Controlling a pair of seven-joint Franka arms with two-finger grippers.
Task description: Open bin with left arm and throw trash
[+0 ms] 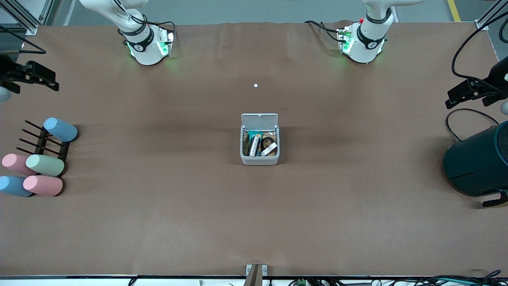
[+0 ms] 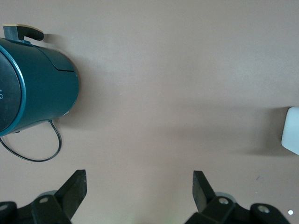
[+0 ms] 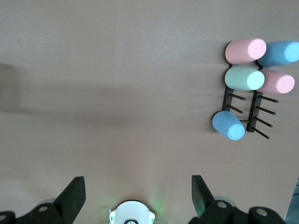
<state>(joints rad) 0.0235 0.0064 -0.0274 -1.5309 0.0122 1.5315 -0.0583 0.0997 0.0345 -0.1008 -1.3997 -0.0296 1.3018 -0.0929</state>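
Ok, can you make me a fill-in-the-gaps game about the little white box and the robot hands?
1. The small square white plastic bin has its lid ____.
2. The black packet lies ____ the bin.
3. The left gripper has its fingers ____.
4. The right gripper holds ____.

Missing words: open; inside; open; nothing

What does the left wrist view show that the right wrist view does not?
Only the left wrist view shows the dark teal cylinder, its thin black cable and an edge of the white bin. Only the right wrist view shows the pastel cylinders on the black rack and a white arm base. Both show the brown table and an open gripper: left gripper, right gripper.
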